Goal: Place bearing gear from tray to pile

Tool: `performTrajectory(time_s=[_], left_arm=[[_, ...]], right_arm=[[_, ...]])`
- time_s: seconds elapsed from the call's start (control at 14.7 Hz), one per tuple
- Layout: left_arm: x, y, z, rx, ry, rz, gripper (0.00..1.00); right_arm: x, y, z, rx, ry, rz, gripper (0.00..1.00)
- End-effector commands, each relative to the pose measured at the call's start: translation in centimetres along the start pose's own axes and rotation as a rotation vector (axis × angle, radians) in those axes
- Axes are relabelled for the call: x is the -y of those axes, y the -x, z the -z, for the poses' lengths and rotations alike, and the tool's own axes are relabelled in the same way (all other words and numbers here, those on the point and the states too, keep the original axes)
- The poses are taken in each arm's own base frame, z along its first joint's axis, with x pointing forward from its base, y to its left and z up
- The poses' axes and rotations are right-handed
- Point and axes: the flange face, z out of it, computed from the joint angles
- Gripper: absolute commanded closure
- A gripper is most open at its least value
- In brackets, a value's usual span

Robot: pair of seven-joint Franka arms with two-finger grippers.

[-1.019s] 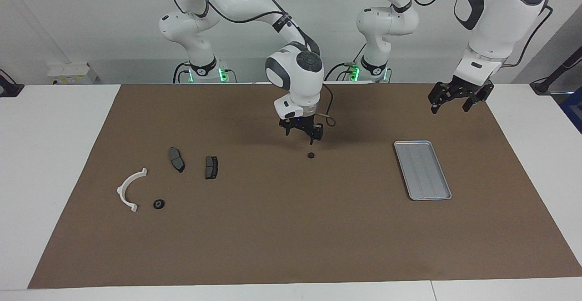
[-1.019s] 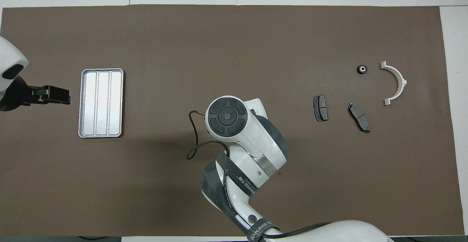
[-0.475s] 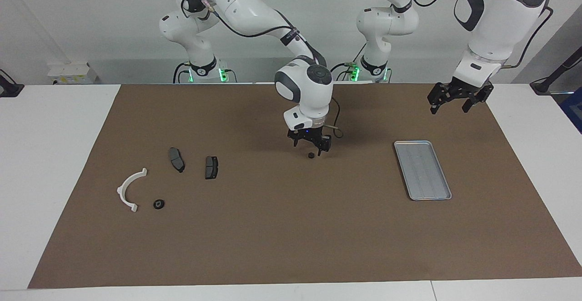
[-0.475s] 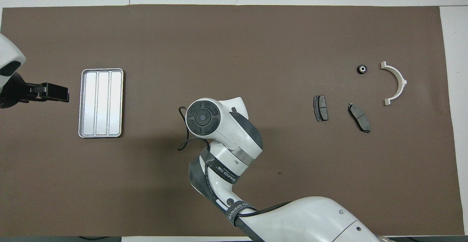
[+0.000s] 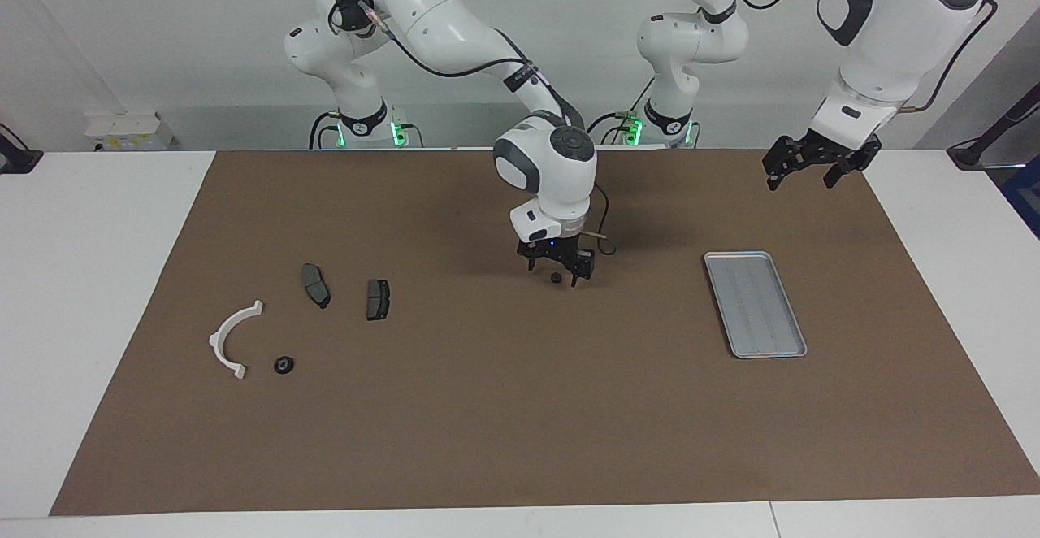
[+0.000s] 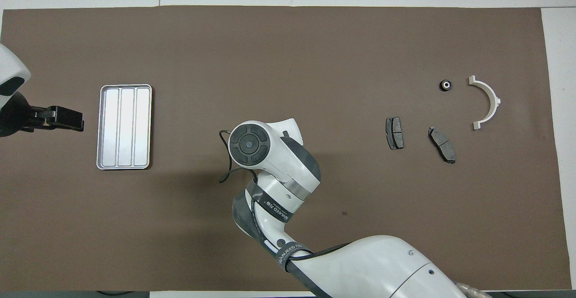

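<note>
A small black bearing gear point(image 5: 556, 277) lies on the brown mat in the middle of the table. My right gripper point(image 5: 557, 275) is down at the mat, open, with one finger on each side of the gear. In the overhead view the right arm hides this gear. The silver tray point(image 5: 756, 304) point(image 6: 124, 127) lies bare toward the left arm's end. My left gripper point(image 5: 812, 168) point(image 6: 74, 118) hangs open and holds nothing, over the mat beside the tray. The pile, a white bracket point(image 5: 231, 336) point(image 6: 488, 102) and two dark pads point(image 5: 315, 284) point(image 5: 378, 299), lies toward the right arm's end.
A second small black bearing gear point(image 5: 283, 365) point(image 6: 445, 84) sits beside the white bracket. The brown mat point(image 5: 520, 424) covers most of the white table. The right arm's forearm point(image 6: 288, 185) stretches over the mat's middle.
My right gripper has come down and shifted a little toward the left arm's end, so its fingers now flank the gear. The left gripper has risen slightly.
</note>
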Motion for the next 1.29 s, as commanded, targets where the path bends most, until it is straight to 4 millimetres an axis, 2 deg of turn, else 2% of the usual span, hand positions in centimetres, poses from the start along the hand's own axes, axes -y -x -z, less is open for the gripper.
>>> performTrajectory(time_s=[0.0, 0.34, 0.61, 0.88, 0.95, 1.09, 1.15, 1.22], left_arm=[[-0.1, -0.3, 0.9, 0.026, 0.012, -0.016, 0.0], [0.3, 0.2, 1.4, 0.02, 0.013, -0.021, 0.0], [0.3, 0.4, 1.1, 0.029, 0.016, -0.021, 0.0], [0.1, 0.3, 1.1, 0.025, 0.017, -0.036, 0.0], [0.0, 0.3, 1.1, 0.023, 0.027, -0.038, 0.0], [-0.1, 0.2, 1.2, 0.014, 0.058, -0.045, 0.0], [-0.1, 0.2, 1.1, 0.015, 0.059, -0.048, 0.0], [-0.1, 0.2, 1.2, 0.012, 0.058, -0.048, 0.0]], right_arm=[[0.3, -0.2, -0.5, -0.029, -0.024, -0.018, 0.03], [0.3, -0.2, -0.7, -0.031, -0.025, -0.009, 0.03], [-0.2, 0.5, -1.9, -0.028, -0.031, 0.01, 0.04], [-0.2, 0.5, -1.9, -0.028, -0.028, 0.017, 0.04], [-0.3, 0.5, -1.9, -0.028, -0.025, 0.017, 0.07], [-0.3, 0.5, -1.9, -0.026, -0.022, 0.016, 0.21], [-0.3, 0.6, -1.9, -0.025, -0.02, 0.015, 0.31], [-0.3, 0.5, -1.8, -0.023, -0.022, 0.012, 0.48]])
